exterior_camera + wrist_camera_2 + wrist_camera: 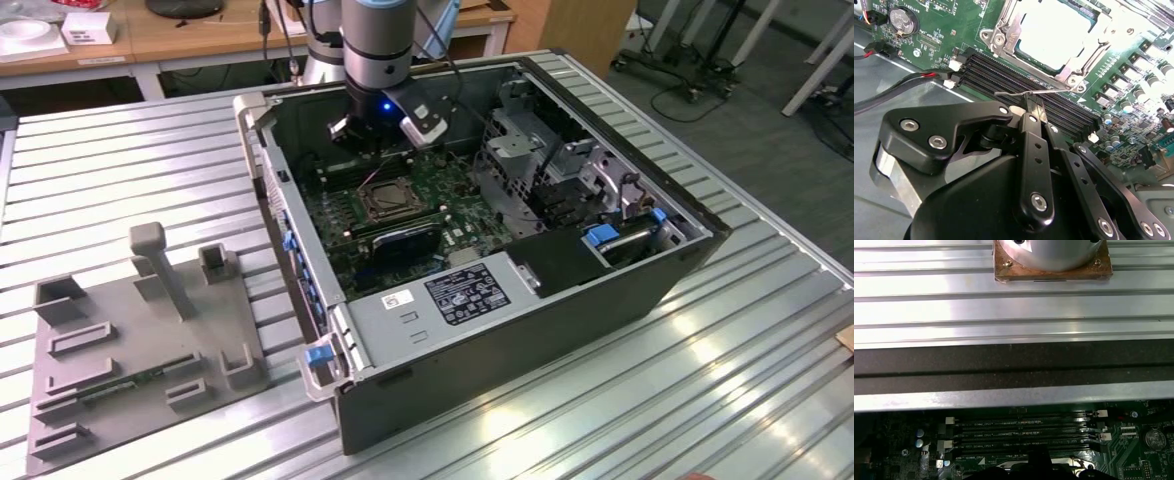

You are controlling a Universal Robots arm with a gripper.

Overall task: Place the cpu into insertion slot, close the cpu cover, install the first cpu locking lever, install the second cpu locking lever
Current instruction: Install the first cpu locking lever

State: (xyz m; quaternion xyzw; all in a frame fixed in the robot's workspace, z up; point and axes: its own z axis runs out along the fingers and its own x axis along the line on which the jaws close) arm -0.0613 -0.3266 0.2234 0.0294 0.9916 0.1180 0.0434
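Observation:
In the second wrist view the cpu (1054, 30) lies in its socket with its silvery top showing. The cpu cover (1004, 37) is folded down around it as a metal frame. A thin wire locking lever (1014, 93) runs along the socket's edge above the memory slots. My gripper (1035, 107) is shut, its tips right at this lever and touching or nearly touching it. In the exterior view the gripper (378, 150) hangs inside the open computer case, just behind the insertion slot (388, 201) on the green motherboard (400, 215).
Long black memory slots (1019, 75) lie between gripper and socket. A coin battery (900, 20) and red and black cables (904, 85) sit nearby. Case walls (274, 190) and a drive cage (547, 170) hem in the board. A grey fixture plate (134, 340) lies at the exterior view's left.

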